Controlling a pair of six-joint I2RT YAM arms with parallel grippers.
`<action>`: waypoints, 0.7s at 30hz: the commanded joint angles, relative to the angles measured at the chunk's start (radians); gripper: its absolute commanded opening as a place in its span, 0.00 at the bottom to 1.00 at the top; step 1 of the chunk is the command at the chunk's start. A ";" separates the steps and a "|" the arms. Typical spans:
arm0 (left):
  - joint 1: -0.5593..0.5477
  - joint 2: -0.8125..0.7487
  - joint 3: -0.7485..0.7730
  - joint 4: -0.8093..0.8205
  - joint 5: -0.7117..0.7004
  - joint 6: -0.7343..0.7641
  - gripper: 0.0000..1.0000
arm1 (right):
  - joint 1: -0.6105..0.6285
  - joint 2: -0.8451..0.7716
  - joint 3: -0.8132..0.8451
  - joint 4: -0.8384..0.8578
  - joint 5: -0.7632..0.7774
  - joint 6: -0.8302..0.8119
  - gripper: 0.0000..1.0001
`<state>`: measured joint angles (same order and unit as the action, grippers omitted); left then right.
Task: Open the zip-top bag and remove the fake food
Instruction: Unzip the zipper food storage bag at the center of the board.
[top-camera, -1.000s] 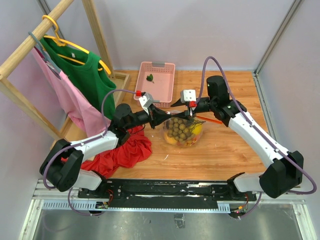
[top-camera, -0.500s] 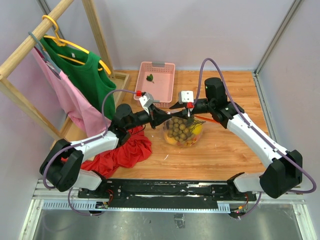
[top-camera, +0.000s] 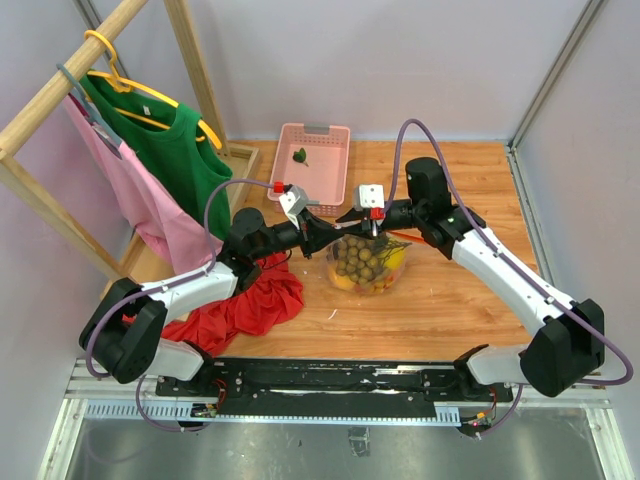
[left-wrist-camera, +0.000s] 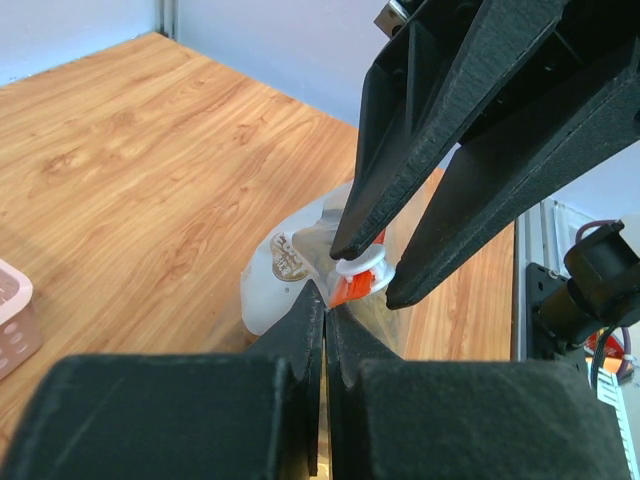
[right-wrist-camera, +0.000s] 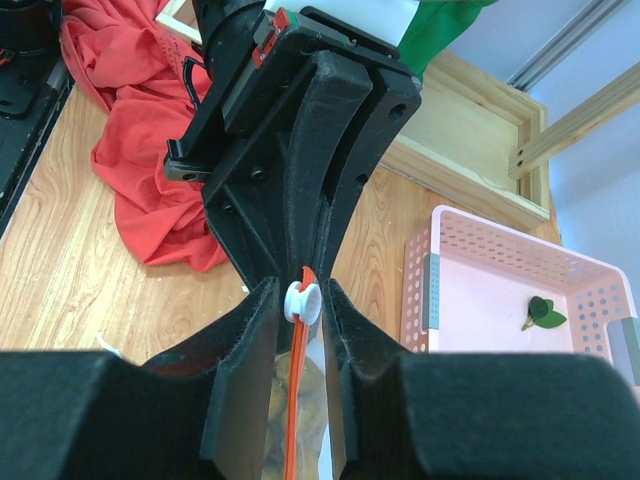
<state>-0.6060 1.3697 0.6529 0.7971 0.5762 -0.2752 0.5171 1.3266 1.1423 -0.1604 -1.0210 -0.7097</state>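
Left arm (top-camera: 185, 288), right arm (top-camera: 505, 268): white link shells, black joint housings. Lilac cable (top-camera: 213, 200) looped above each. White wrist modules, red fittings. Left claw (left-wrist-camera: 324, 300), right claw (right-wrist-camera: 302, 298): matte black tapered fingers.

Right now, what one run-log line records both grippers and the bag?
left gripper: shut on clear zip-top bag at orange-red mouth | right gripper: around white zip slider, grip unclear | plastic fake fruit: inside bag

Pale lilac walls (top-camera: 400, 60) around a wood-grain table (top-camera: 440, 300), a wooden clothes rack (top-camera: 60, 85) at the left
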 joint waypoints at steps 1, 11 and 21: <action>-0.011 -0.031 0.034 0.021 -0.006 -0.005 0.00 | 0.017 -0.018 -0.014 0.011 0.005 0.001 0.25; -0.011 -0.037 0.027 0.016 -0.006 -0.009 0.00 | 0.017 -0.016 -0.009 0.008 0.005 0.000 0.08; -0.012 -0.084 -0.007 0.005 -0.076 0.012 0.00 | -0.005 -0.023 -0.010 -0.011 0.027 0.012 0.01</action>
<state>-0.6113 1.3426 0.6502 0.7605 0.5453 -0.2775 0.5163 1.3243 1.1355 -0.1612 -1.0088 -0.7113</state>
